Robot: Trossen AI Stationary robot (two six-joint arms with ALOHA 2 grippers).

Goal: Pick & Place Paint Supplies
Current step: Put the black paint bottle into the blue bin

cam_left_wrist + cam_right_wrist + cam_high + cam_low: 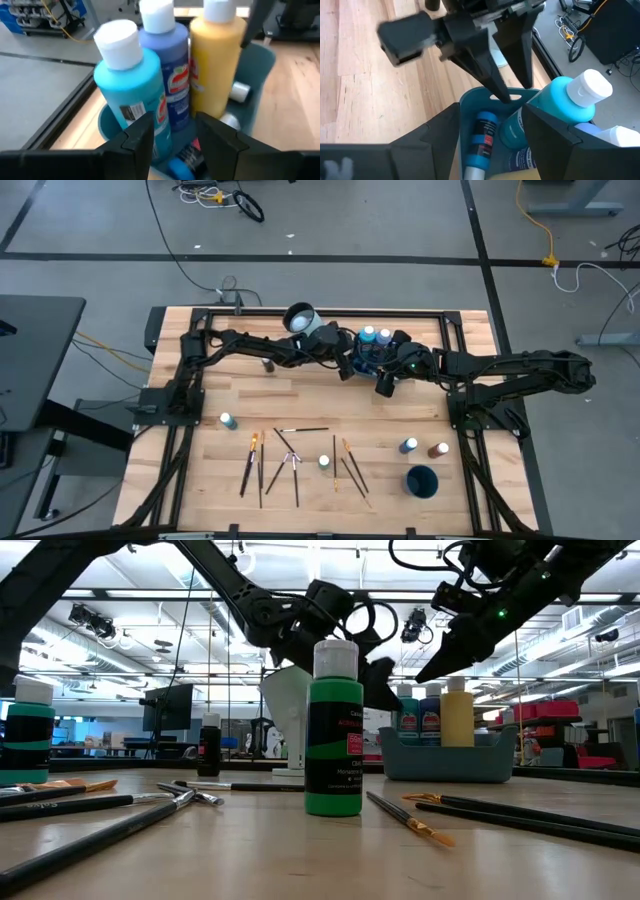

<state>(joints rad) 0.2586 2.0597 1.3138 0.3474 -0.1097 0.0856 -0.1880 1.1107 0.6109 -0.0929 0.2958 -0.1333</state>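
A: Start at the left. What's on the table?

B: A teal bottle (227, 420) stands alone near the left edge. Next come the brushes (296, 463), scattered along the front of the table, with a green bottle (324, 462) upright among them. Further right, two more bottles (424, 448) stand by a dark blue cup (422, 481).

A: And the arms?

B: Both meet at the tub (366, 361) at the back. The left gripper (172, 131) hangs over one end of the tub, fingers spread with nothing between them. Just ahead of it stand a light blue bottle (132, 82), a darker blue bottle (172, 70) and a yellow bottle (215, 65), packed close together.

A: The right one?

B: The right gripper (490, 122) hovers over the other end, also spread and empty. Below it a small bottle (480, 137) lies on its side in the tub.

A: What worries you?

B: Crowding. The two grippers point at each other over one small tub; in the right wrist view the left fingers already reach its rim. If both go down together they may collide. The standing bottles touch, so a finger pushed between them could tip a neighbour. And the tub looks light, so a nudge on its wall could slide it.

A: The white jug (302, 318)?

B: Just beside the left arm; a swing could knock it.
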